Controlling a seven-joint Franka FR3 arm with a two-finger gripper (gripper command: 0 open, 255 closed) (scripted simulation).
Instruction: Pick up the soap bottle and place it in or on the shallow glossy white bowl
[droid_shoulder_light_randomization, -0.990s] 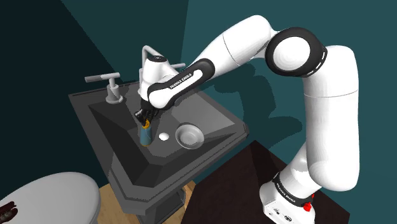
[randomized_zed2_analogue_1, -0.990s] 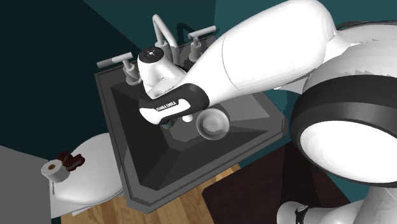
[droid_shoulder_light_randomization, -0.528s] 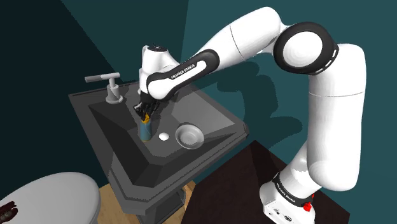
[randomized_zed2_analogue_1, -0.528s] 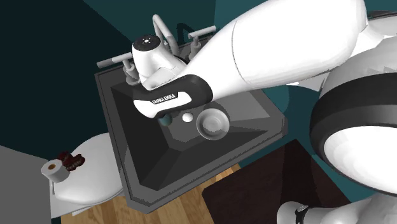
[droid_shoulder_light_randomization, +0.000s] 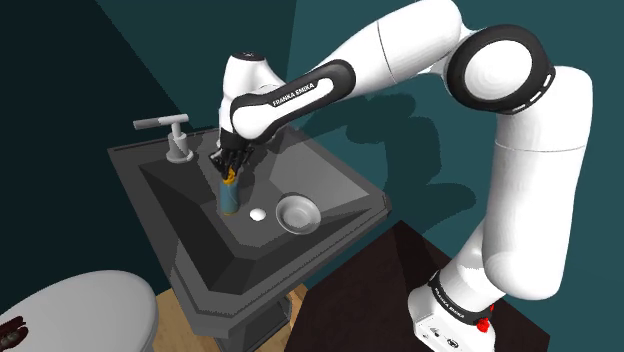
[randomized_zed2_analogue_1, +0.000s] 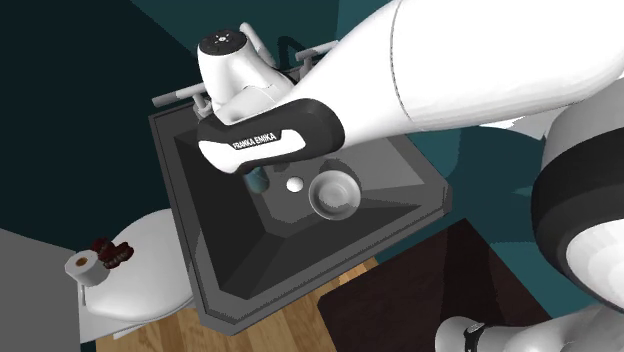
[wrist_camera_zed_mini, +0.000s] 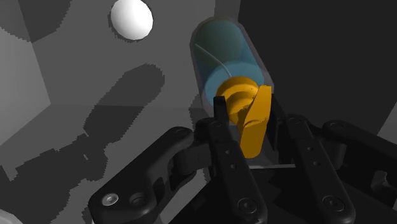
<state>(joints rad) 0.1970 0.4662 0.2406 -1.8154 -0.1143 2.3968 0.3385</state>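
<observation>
**Teal bathroom with a dark sink**

Teal walls (droid_shoulder_light_randomization: 320, 25) are seen, shaded darker toward the shoulder view's left. A dark grey sink (droid_shoulder_light_randomization: 300, 255) with grey taps (droid_shoulder_light_randomization: 176, 135) is set against them. A white toilet (droid_shoulder_light_randomization: 85, 310) is placed beside it on a wooden floor (randomized_zed2_analogue_1: 270, 325).

The gripper (wrist_camera_zed_mini: 249, 116) clasps the soap bottle (wrist_camera_zed_mini: 222, 60) by its orange pump. A white ball (wrist_camera_zed_mini: 131, 18) lies at ten o'clock from the bottle
</observation>
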